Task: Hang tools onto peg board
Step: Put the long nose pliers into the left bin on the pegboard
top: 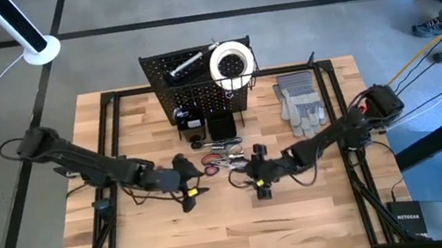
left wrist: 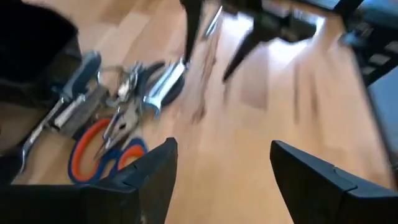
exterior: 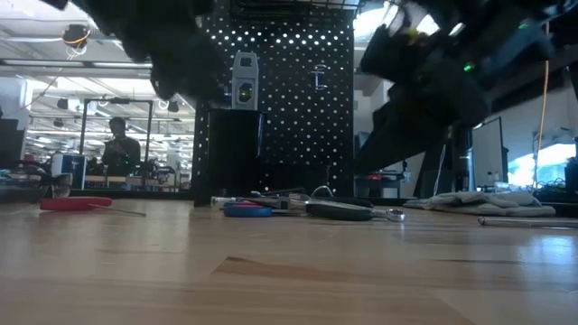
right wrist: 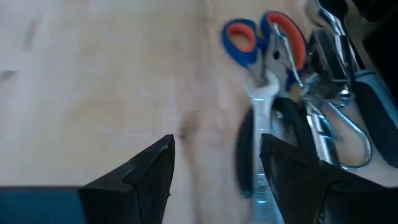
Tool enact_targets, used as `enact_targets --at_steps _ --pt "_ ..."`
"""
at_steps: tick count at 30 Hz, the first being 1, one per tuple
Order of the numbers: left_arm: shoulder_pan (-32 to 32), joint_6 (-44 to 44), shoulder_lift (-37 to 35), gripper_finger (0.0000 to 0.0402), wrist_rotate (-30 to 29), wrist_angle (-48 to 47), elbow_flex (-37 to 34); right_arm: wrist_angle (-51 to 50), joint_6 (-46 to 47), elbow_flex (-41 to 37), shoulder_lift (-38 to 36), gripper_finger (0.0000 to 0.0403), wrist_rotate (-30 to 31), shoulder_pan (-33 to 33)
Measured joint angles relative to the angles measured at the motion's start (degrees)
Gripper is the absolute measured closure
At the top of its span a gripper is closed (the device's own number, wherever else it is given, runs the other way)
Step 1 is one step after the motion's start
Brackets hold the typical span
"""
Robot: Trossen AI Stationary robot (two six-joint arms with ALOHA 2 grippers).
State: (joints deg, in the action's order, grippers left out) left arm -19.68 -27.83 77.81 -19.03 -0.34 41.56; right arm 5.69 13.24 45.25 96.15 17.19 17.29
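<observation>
Tape roll (top: 231, 61) and a silver tool (top: 186, 64) seemingly hung on peg board (top: 198, 92); pliers pile (top: 224, 154) remains mid-table (top: 222, 240). Left gripper (top: 190, 193) and right gripper (top: 261, 182) spread, empty.

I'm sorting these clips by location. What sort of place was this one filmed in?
Probably a robotics lab or workshop in a large open industrial hall. A wooden table carries a black peg board and a pile of tools, while the low view shows ceiling strip lights, more workstations, and a person standing behind.
</observation>
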Motion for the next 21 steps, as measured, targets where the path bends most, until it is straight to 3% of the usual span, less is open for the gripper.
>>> enact_targets --at_steps 5,11,21 --pt "1.0 -0.2 6.1 0.0166 -0.9 1.9 0.0 0.7 -1.5 0.0 0.5 0.0166 -2.1 -4.4" --pt "2.6 0.9 12.3 0.0176 3.7 4.1 0.0 -1.3 -1.7 0.0 0.5 0.0166 -5.0 -6.2" --pt "4.1 1.6 14.7 0.0176 6.0 7.6 -0.1 -11.3 -2.9 -0.6 -4.2 0.0166 -9.1 -6.3"
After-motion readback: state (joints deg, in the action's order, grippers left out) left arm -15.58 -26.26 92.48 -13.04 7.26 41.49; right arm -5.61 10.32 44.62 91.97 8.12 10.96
